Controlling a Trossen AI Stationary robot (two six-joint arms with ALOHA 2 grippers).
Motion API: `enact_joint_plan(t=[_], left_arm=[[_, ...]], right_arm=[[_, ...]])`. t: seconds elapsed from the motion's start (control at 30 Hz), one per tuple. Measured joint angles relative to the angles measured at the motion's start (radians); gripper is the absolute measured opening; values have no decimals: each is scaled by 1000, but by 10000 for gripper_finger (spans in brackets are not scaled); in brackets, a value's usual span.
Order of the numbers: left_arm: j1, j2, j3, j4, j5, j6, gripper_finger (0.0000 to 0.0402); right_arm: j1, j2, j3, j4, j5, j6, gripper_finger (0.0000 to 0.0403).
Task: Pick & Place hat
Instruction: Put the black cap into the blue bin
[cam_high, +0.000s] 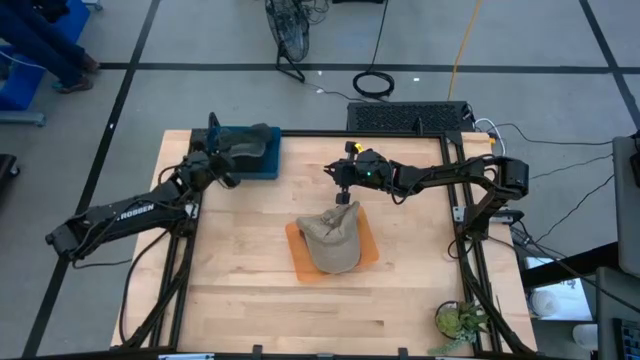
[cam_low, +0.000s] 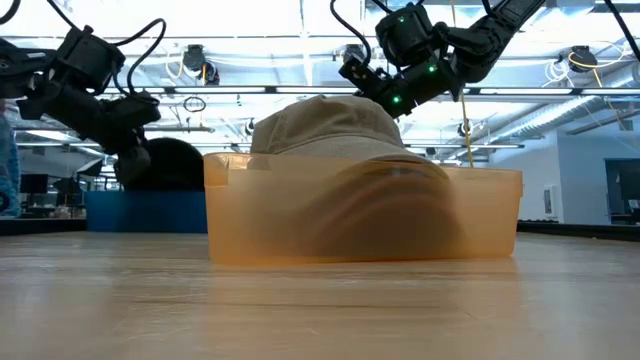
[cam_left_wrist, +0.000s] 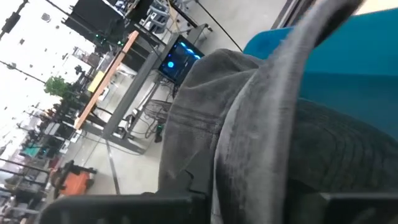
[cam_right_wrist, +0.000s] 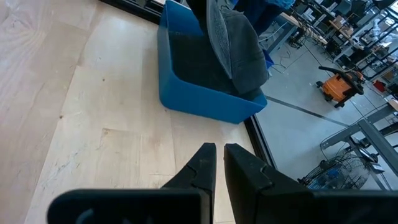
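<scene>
A: Position first. Where is each hat, and which hand is nearer?

B: The dark grey hat (cam_high: 252, 143) sits in the blue bin (cam_high: 262, 166) at the far left corner of the worktop (cam_high: 240, 290). The left hand (cam_high: 222, 163) is at that bin, right against the hat; in its wrist view the grey fabric fills much of the frame. I cannot tell whether it is grasping or released. The tan hat (cam_high: 332, 238) lies in the orange tray (cam_high: 300, 262) at mid-worktop, its long axis running far to near, brim end towards the near side.

A: And the right hand?

B: The right hand (cam_high: 346, 173) hovers just beyond the tan hat's far end, above it and apart, fingers clenched with only a slit between them, holding nothing. It is the nearer one to that hat.

A: Legible markings?

B: White lettering on the left arm (cam_high: 135, 212), reading roughly "ROSSEN". Nothing else readable.
</scene>
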Motion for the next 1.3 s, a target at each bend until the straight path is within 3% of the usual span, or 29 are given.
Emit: enact_joint_plan(t=[0.3,0.57,0.77,1.03,1.3], left_arm=[[-10,0,0,21,-55,-72,151],[-98,-1,39,41,3,-228,229],[-196,-1,97,-31,-7,-267,236],[-192,-1,118,-142,-211,-275,237],[-196,-1,119,-75,-209,-327,237]], right_arm=[[0,0,0,0,0,0,20],[0,0,0,0,0,0,20],[0,0,0,-6,0,0,20],[0,0,0,-6,0,8,20],[0,0,0,-3,0,3,20]])
